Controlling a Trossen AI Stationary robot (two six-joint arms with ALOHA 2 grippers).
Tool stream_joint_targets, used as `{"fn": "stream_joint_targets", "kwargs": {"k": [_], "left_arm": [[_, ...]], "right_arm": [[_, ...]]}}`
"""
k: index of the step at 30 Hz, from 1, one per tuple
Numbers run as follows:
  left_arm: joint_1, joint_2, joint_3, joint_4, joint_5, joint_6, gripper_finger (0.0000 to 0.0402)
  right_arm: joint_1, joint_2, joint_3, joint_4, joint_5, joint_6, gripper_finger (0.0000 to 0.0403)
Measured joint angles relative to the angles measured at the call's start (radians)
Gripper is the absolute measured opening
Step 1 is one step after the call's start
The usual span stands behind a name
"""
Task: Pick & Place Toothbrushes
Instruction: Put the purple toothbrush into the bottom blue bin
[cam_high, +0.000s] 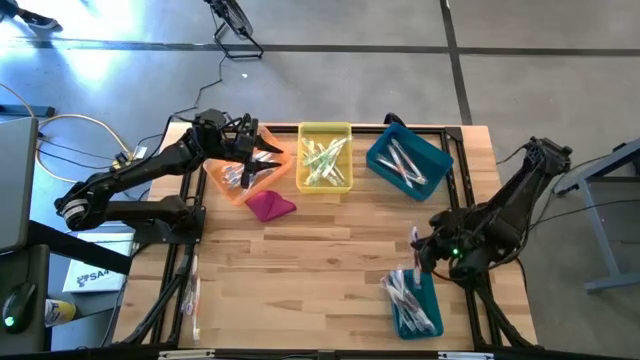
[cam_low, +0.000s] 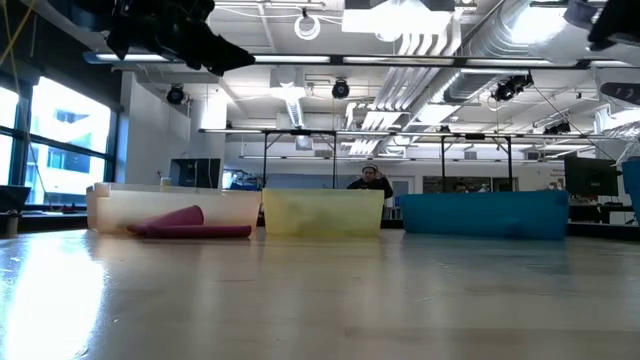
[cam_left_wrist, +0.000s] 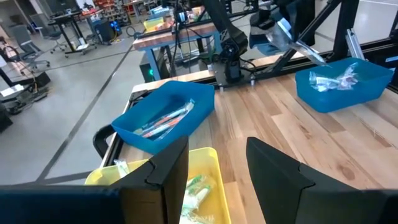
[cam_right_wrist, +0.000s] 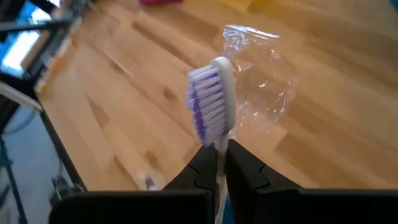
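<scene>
Right hand is clenched on a wrapped toothbrush above the desk; left hand, apparently empty, gapes over the orange bin.

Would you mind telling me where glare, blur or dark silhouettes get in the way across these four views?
High view: a glare patch on the floor at upper left. Low view: bright ceiling lights leave the arm overhead a dark silhouette. Right wrist view: the toothbrush in the right gripper is sharp, the table behind soft. Left wrist view: evenly lit.
</scene>
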Motion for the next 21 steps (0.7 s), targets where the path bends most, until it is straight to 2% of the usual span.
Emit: {"fn": "stream_joint_targets", "kwargs": {"k": [5, 11, 21], "left_arm": [[0.000, 0.000, 0.000, 0.001, 0.000, 0.000, 0.0156], [0.000, 0.000, 0.000, 0.001, 0.000, 0.000, 0.0156], [0.000, 0.000, 0.000, 0.004, -0.003, -0.003, 0.0156]], "right_arm": [[0.059, 0.044, 0.000, -0.047, -0.051, 0.087, 0.0008], [0.140, 0.140, 0.000, -0.069, -0.051, 0.182, 0.0008], [0.181, 0.314, 0.000, -0.039, -0.120, 0.271, 0.0008]]}}
